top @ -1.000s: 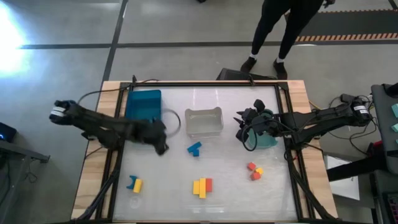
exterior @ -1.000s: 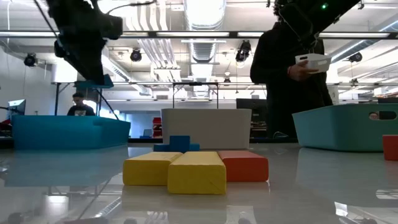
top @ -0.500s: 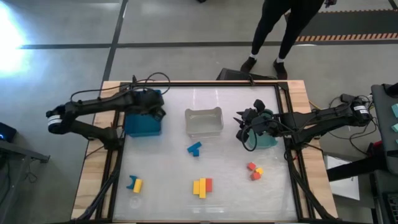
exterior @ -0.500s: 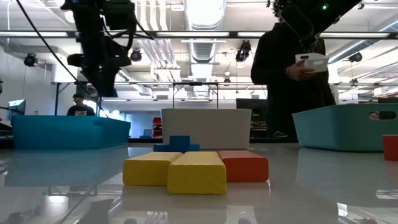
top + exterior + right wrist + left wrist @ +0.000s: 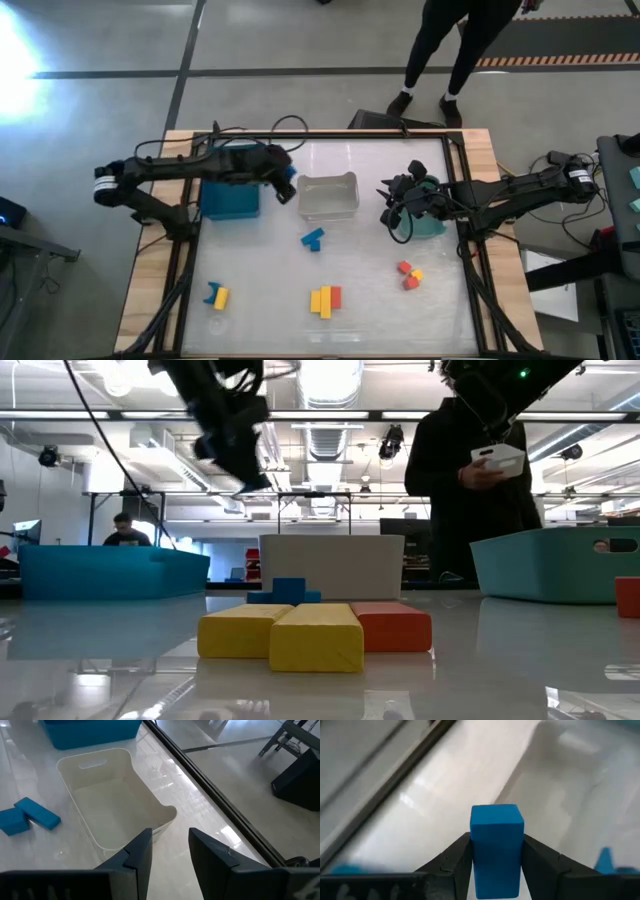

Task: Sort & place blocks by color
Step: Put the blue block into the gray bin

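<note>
My left gripper [image 5: 286,182] is shut on a blue block [image 5: 496,847], high above the table between the blue bin [image 5: 230,182] and the clear bin [image 5: 328,196]. It also shows in the low view [image 5: 240,455]. My right gripper [image 5: 170,851] is open and empty, waiting over the green bin [image 5: 428,222]. On the table lie two blue blocks [image 5: 312,239], a yellow and red group [image 5: 325,299], a red and yellow group [image 5: 408,274] and a blue and yellow pair [image 5: 217,295]. My left gripper pinches the blue block by two opposite sides [image 5: 475,862] between its two fingers. The block's free end [image 5: 496,815] sticks out past the fingertips. The fingers slant down from the table's left side. The block is lifted clear of the table and the bins.
A person [image 5: 450,50] stands beyond the table's far edge and holds a white device [image 5: 498,458]. A dark frame rail [image 5: 330,137] runs around the tabletop. A cable [image 5: 290,125] loops above the left arm. Open tabletop lies between the bins and the near block groups.
My left gripper, shut on the blue block throughout, has risen from the middle of the table, gone toward the far edge over the blue bin, then toward the right, and now stands between the blue and clear bins. The block has been carried along, clear of the table.
</note>
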